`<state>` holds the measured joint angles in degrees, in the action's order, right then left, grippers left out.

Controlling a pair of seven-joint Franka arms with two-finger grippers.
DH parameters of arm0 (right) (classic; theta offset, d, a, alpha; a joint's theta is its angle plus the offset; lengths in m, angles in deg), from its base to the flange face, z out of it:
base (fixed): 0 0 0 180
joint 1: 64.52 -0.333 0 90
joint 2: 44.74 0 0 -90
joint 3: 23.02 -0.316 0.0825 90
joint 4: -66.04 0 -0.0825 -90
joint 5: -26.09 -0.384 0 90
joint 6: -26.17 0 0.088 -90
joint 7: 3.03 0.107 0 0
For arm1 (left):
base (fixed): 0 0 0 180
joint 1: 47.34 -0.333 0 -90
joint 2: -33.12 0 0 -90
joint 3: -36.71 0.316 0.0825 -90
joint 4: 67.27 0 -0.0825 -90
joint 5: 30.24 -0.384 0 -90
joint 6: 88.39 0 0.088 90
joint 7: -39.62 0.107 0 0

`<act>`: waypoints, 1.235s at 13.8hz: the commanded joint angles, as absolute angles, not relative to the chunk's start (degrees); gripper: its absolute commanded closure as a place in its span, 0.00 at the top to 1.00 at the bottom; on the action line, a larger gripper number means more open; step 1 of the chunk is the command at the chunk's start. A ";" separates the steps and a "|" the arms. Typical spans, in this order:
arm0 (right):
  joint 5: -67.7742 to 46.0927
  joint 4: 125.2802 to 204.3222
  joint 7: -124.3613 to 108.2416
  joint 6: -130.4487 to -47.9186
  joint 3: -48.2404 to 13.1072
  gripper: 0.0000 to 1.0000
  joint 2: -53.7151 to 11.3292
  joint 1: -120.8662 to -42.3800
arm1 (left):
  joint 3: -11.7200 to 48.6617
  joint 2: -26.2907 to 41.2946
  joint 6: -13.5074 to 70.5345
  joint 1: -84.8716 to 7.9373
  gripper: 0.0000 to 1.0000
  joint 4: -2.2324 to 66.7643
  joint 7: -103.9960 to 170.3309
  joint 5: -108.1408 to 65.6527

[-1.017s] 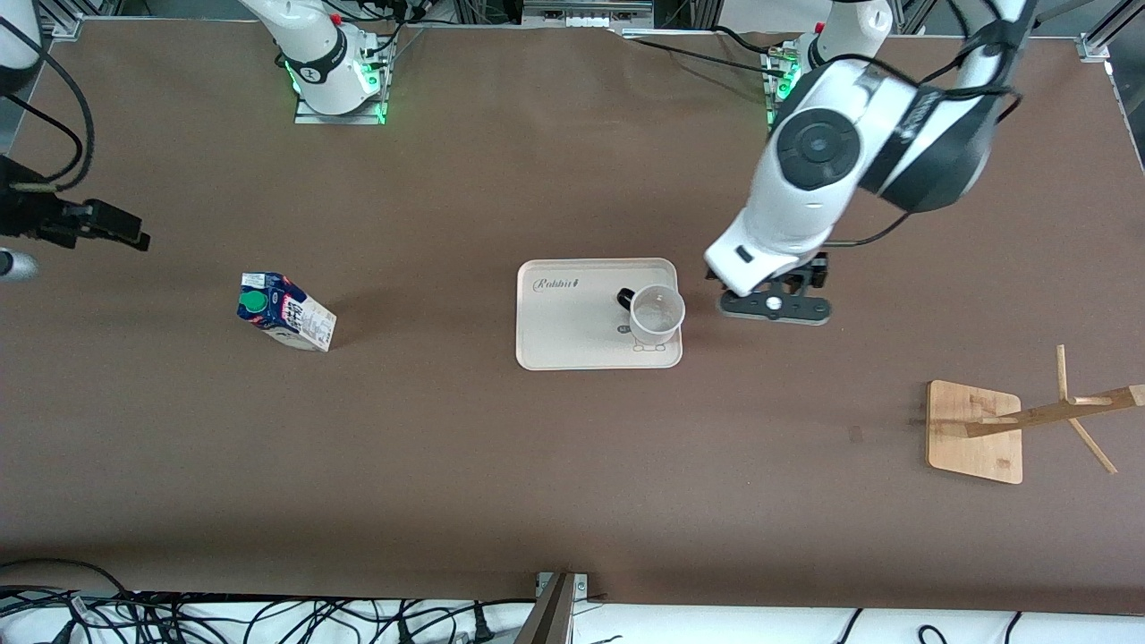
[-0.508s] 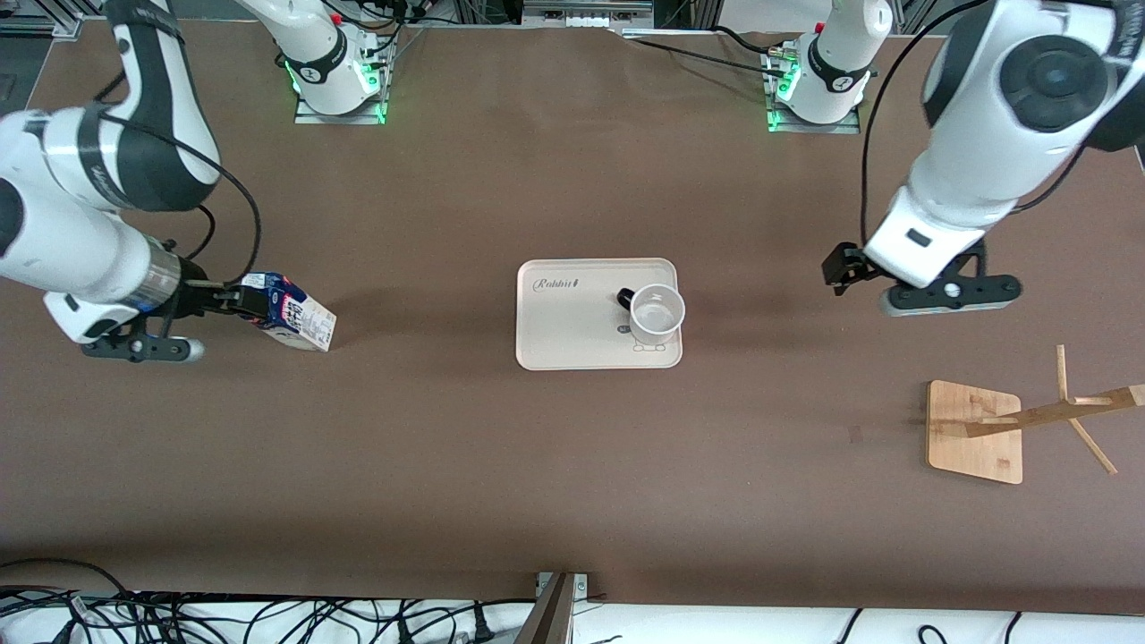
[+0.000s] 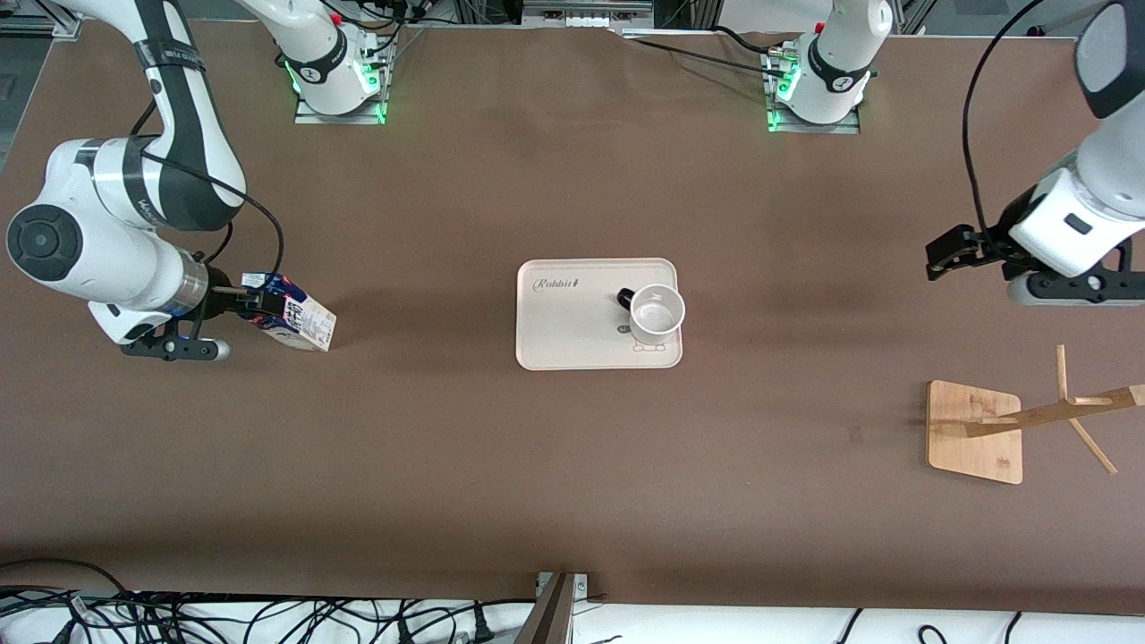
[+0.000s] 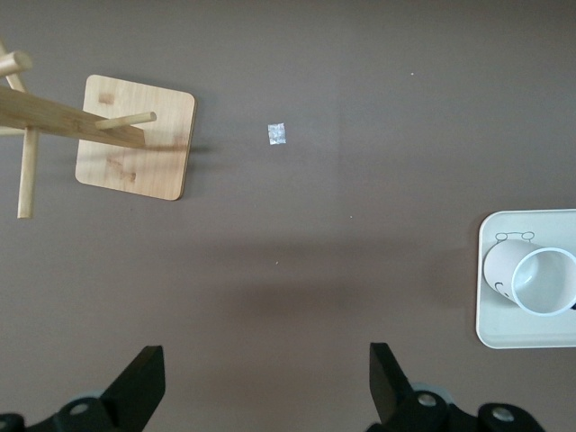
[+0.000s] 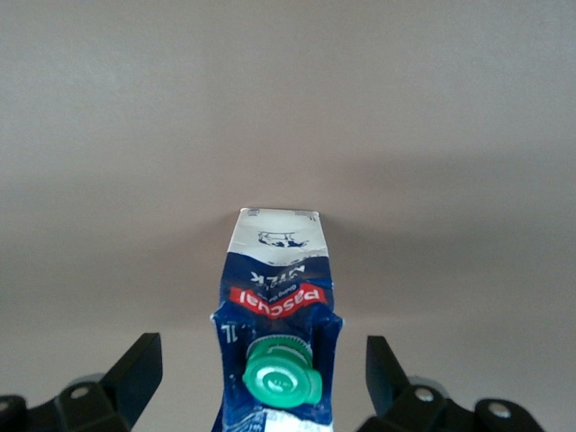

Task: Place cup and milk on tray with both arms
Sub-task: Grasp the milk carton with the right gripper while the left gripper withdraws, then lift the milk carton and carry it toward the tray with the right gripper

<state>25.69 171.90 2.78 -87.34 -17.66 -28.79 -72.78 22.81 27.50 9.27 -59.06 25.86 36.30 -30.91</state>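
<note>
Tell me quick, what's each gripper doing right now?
Left gripper: open, empty, over bare table near the wooden stand.
Right gripper: open, fingers either side of the milk, not closed on it.

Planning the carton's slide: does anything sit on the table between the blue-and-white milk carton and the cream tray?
Nothing visible: bare brown table separates the blue-and-white milk carton from the cream tray, whose carton-side half is free.

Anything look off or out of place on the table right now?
Little. The milk stands upright, still off the tray, the open right gripper at its top. The cup stands upright on the tray. A small pale scrap lies near the wooden stand.
</note>
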 commanded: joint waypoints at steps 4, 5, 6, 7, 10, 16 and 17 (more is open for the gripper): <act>26.36 176.43 0.93 -90.27 -17.65 1.00 -29.37 -72.35 | 25.72 28.03 8.47 -56.57 1.00 26.95 38.57 -28.48; 26.36 177.48 0.84 -91.24 -17.65 1.00 -29.28 -72.17 | 25.72 28.11 8.30 -56.31 1.00 26.95 37.95 -28.48; 26.18 178.10 1.45 -92.03 -17.65 1.00 -29.28 -72.17 | 26.07 28.29 8.03 -55.70 1.00 27.04 36.38 -28.48; 26.18 178.10 1.45 -92.47 -17.65 0.90 -28.84 -72.00 | 26.86 28.46 7.86 -54.04 1.00 27.04 34.71 -28.48; 26.18 178.19 1.37 -93.53 -17.65 0.51 -27.78 -72.00 | 29.95 28.56 5.84 -50.24 1.00 26.34 34.17 -28.57; 25.92 175.39 2.15 -90.56 -18.36 0.42 -29.71 -72.70 | 29.94 27.67 4.16 -50.50 1.00 25.01 34.17 -28.65; 25.66 172.68 2.85 -88.02 -19.31 0.42 -29.80 -72.70 | 30.12 27.67 4.08 -50.68 1.00 25.01 34.17 -28.65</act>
